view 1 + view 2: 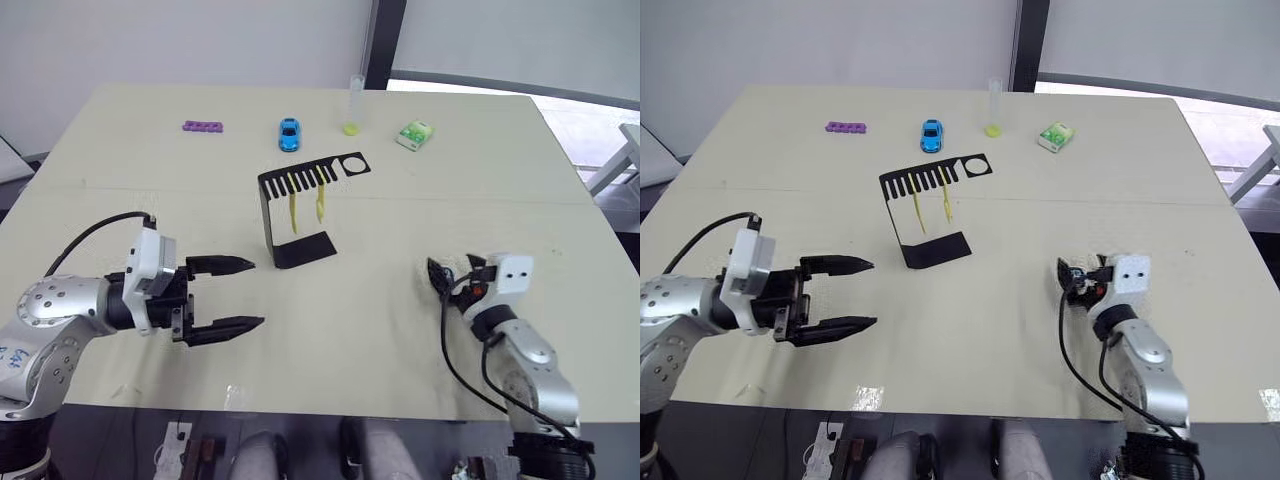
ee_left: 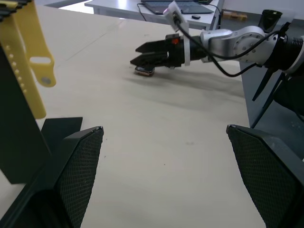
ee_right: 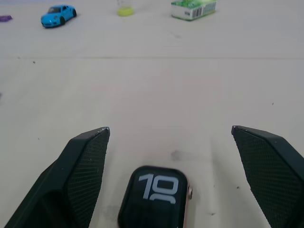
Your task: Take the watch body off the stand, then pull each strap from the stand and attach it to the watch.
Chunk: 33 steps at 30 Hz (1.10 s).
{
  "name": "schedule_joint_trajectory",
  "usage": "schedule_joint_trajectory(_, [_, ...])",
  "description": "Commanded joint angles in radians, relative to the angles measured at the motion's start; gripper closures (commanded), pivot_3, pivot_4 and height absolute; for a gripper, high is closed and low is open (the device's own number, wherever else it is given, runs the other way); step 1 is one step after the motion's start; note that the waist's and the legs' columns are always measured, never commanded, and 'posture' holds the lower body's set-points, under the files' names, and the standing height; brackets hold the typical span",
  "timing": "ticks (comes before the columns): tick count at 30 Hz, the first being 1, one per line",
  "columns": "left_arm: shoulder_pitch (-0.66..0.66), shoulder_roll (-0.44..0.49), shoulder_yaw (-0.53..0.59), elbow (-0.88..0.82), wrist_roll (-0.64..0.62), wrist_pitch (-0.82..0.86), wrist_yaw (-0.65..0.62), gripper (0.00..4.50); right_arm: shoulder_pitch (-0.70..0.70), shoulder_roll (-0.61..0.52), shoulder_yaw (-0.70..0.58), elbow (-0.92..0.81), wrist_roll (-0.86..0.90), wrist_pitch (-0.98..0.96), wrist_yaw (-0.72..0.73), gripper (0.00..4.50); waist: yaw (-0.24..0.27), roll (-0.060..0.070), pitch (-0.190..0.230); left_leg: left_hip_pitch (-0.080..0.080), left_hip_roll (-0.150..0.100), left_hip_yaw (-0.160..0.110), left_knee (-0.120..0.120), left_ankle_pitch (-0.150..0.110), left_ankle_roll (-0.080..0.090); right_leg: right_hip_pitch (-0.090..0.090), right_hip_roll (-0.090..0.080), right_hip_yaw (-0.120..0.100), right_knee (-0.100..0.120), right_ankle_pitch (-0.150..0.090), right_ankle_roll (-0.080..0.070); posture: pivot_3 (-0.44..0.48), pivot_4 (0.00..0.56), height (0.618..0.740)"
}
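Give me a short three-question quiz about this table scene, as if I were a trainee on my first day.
1. True or false: the watch body lies flat on the table between the open fingers of the right tool.
2. How many yellow straps hang from the stand?
3. Which thing stands nearest the blue toy car: A) the green packet, B) the tube, C) the purple piece?

Key
1. True; the screen faces up and neither finger touches it.
2. Two, both in the comb slots of the top plate.
3. B.
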<state>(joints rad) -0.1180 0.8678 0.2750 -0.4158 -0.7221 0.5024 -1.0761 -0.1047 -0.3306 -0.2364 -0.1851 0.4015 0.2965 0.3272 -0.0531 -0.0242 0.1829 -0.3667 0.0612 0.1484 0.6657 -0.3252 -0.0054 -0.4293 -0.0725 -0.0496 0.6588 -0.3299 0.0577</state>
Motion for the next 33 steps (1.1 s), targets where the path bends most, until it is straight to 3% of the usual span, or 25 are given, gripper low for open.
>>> schedule_joint_trajectory(1, [0.051,0.008,0.088,0.0,0.023,-0.049,0.004,0.0,0.003,-0.105,-0.085,-0.102,0.124,0.047,0.129,0.02,0.0,0.0,0.0,0.0,0.0,0.0,0.0,0.0,0.0,0.0,0.0,0.0,0.0,0.0,0.0,0.0,0.15,0.74])
schedule_joint_trajectory(8, [0.185,-0.038,0.231,0.112,0.127,-0.186,0.056,0.0,0.101,-0.398,-0.258,-0.026,0.162,-0.036,0.441,0.02,0.011,0.0,0.0,0.001,0.0,0.0,0.0,-0.001,0.001,0.001,0.0,-0.001,-0.001,0.0,0.0,0.0,0.15,0.74])
schedule_joint_trajectory(12, [0.24,-0.068,0.345,0.274,0.229,-0.345,0.115,0.0,0.237,-0.549,-0.337,0.194,0.057,-0.24,0.671,0.02,0.023,0.0,0.0,0.001,0.0,0.0,-0.001,-0.001,0.002,0.002,0.0,-0.002,-0.003,0.0,0.0,0.0,0.15,0.74])
schedule_joint_trajectory(14, [0.275,-0.081,0.387,0.34,0.253,-0.395,0.126,0.0,0.258,-0.593,-0.365,0.34,0.006,-0.363,0.708,0.02,0.025,-0.001,0.0,0.002,-0.001,0.002,-0.001,-0.002,0.004,0.003,-0.001,-0.002,-0.004,0.0,0.0,0.0,0.15,0.74])
schedule_joint_trajectory(20, [0.367,-0.114,0.436,0.339,0.292,-0.471,0.173,0.0,0.197,-0.618,-0.383,0.609,-0.022,-0.554,0.751,0.02,0.018,-0.002,0.001,0.015,0.0,0.005,-0.002,-0.007,0.005,0.014,-0.002,-0.001,-0.007,0.0,0.001,0.0,0.15,0.74])
schedule_joint_trajectory(26, [0.394,-0.151,0.433,0.234,0.265,-0.454,0.224,0.0,0.141,-0.579,-0.327,0.708,-0.014,-0.642,0.81,0.02,0.018,-0.002,0.001,0.016,0.001,0.005,-0.002,-0.008,0.003,0.016,-0.002,-0.001,-0.007,0.0,0.0,0.0,0.15,0.74])
schedule_joint_trajectory(30, [0.319,-0.207,0.348,0.071,0.176,-0.299,0.353,0.0,0.047,-0.527,-0.243,0.696,0.01,-0.603,0.847,0.02,0.021,-0.002,0.001,0.018,0.001,0.004,-0.002,-0.008,0.003,0.018,-0.002,-0.001,-0.007,0.0,0.0,0.0,0.15,0.74])
schedule_joint_trajectory(33, [0.283,-0.225,0.26,-0.056,0.178,-0.128,0.489,0.0,-0.016,-0.489,-0.192,0.662,-0.002,-0.582,0.821,0.02,0.02,-0.001,0.001,0.019,0.001,0.005,-0.002,-0.008,0.003,0.018,-0.002,-0.001,-0.006,0.0,0.001,0.0,0.15,0.74])
